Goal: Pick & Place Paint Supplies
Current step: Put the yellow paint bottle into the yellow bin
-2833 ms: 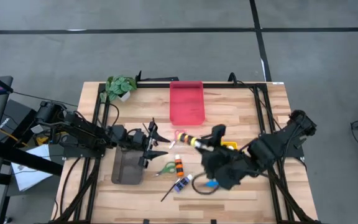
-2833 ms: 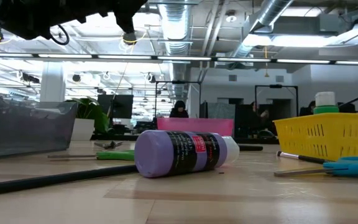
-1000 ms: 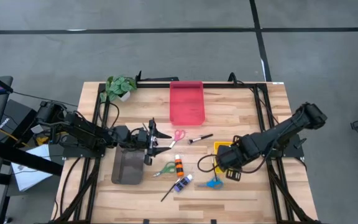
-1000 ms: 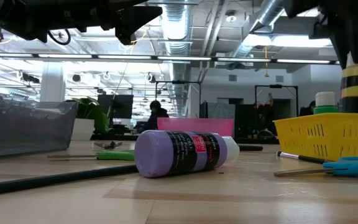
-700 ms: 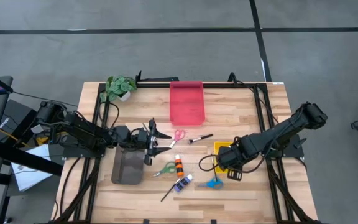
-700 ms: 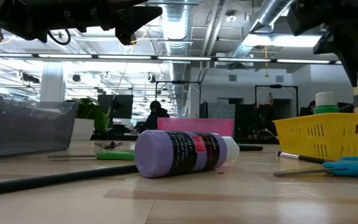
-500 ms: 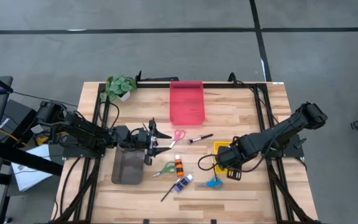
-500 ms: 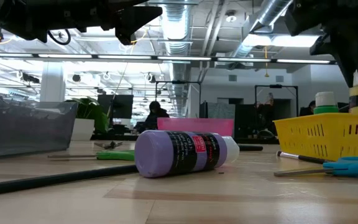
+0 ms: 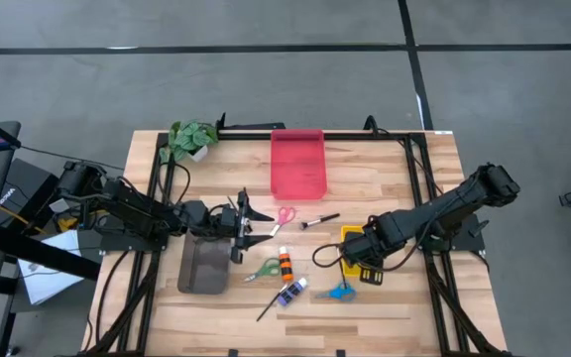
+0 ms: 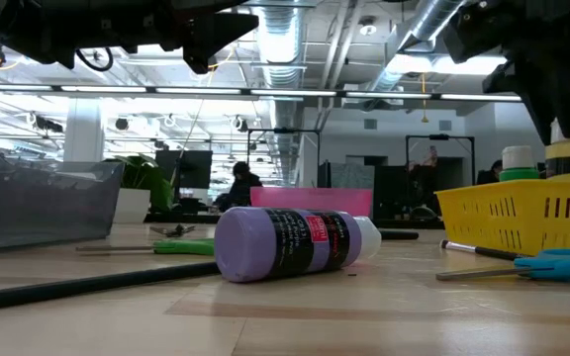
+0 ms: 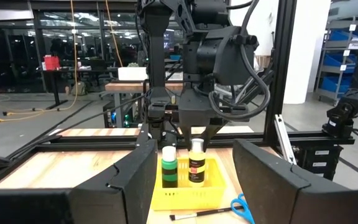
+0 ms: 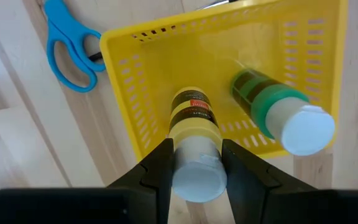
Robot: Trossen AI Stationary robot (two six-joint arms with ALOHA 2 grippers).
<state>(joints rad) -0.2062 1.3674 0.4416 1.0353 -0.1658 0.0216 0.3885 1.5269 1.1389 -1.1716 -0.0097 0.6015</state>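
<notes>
R gripper (image 12: 194,163) clamps yellow bottle's (image 12: 194,118) cap, upright inside yellow basket (image 12: 132,118) at high-view center-right, just beside green bottle (image 12: 278,115); little room to basket walls. L gripper (image 9: 243,229) fingers spread, hovering left of center by grey tray (image 9: 203,266). Blue scissors (image 12: 73,46) just outside basket rim. Wood table (image 9: 385,183), open office behind.
</notes>
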